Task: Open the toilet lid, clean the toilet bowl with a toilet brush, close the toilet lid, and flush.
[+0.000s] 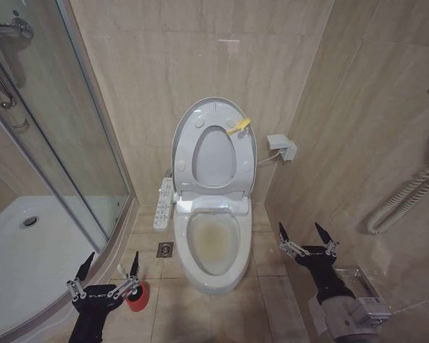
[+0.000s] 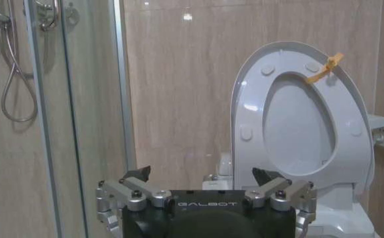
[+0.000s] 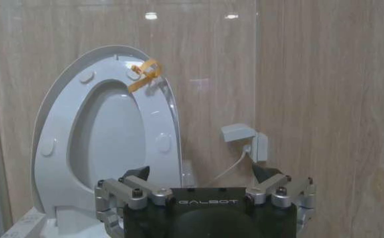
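Head view shows the toilet bowl (image 1: 214,246) in the middle of the frame, a little below center, with yellowish water inside. The toilet lid (image 1: 184,136) stands straight up behind it, above center, leaning on the tan tile wall. The ring seat (image 1: 214,153) is up too, flat against the lid. A small yellow clip (image 1: 238,127) sits on the upper right rim of the seat.

At the lower left of the frame is the left hand (image 1: 109,274). Its two dark fingers are spread wide and hold nothing. The bowl lies to the right of this hand and a little higher, well apart from it. Just beside this hand, on its right, a red holder (image 1: 137,295) sits on the floor. The brush's white handle sticks up out of it.

At the lower right is the right hand (image 1: 304,233). Its fingers are spread wide too, and it holds nothing. The bowl lies to its left, near but not touching. The raised lid is up and to the left of it.

A white control panel (image 1: 163,204) hangs on the left side of the toilet. A floor drain (image 1: 164,250) is in the tiles just left of the bowl. A glass shower door (image 1: 71,143) and a white shower tray (image 1: 28,250) fill the left side.

In the left wrist view, the left hand (image 2: 205,174) is at the bottom, fingers apart, and the lid (image 2: 245,114) rises at the right. In the right wrist view, the right hand (image 3: 201,173) is at the bottom, fingers apart, and the lid (image 3: 49,129) stands at the left.
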